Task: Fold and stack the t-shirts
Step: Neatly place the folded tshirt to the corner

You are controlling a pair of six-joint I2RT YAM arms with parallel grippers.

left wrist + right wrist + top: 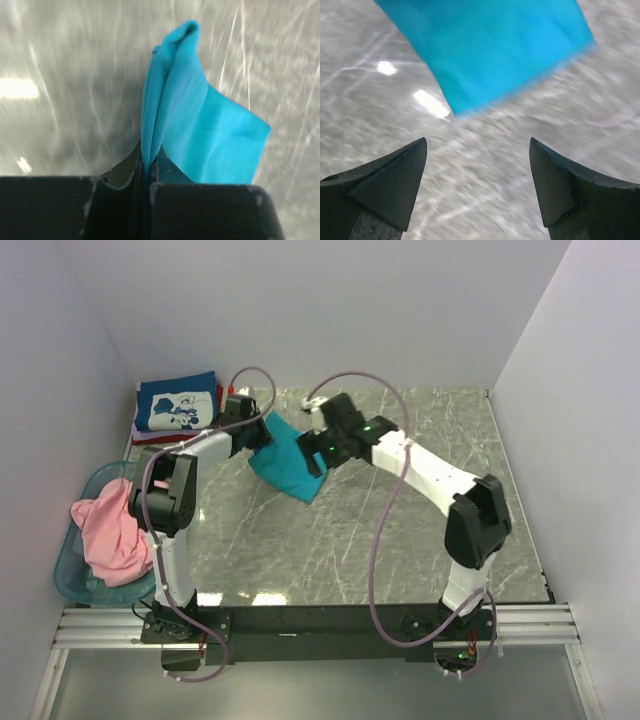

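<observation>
Near edge: bases of both arms bolted side by side at the edge of the grey marbled tabletop point(400, 540).

Near left, off the tabletop: translucent light-blue plastic basket point(66, 582), holding a crumpled pink t-shirt point(108, 530) that spills over its rim.

Middle, left arm: left gripper point(252, 435) point(146, 167) closed tight on a bunched edge of the teal t-shirt point(285, 465) point(200, 130) point(490, 45). Cloth pinched in the narrow slit between the two fingers, rising from it in a ridge and fanning out to the right in the left wrist view.

Middle, task item: teal t-shirt, folded to a compact panel, over the far centre of the tabletop between the two grippers. Cannot tell whether its lower corner rests on the surface.

Middle, right arm: right gripper point(320, 445) point(477, 142) spread wide, nothing between the fingers. Bare tabletop in the gap. Teal cloth just ahead of the fingertips in the right wrist view, apart from them.

Far left corner: folded navy t-shirt with white print point(178, 405), flat, on top of a pile. Red t-shirt point(218, 398) beneath it, only an edge showing.
</observation>
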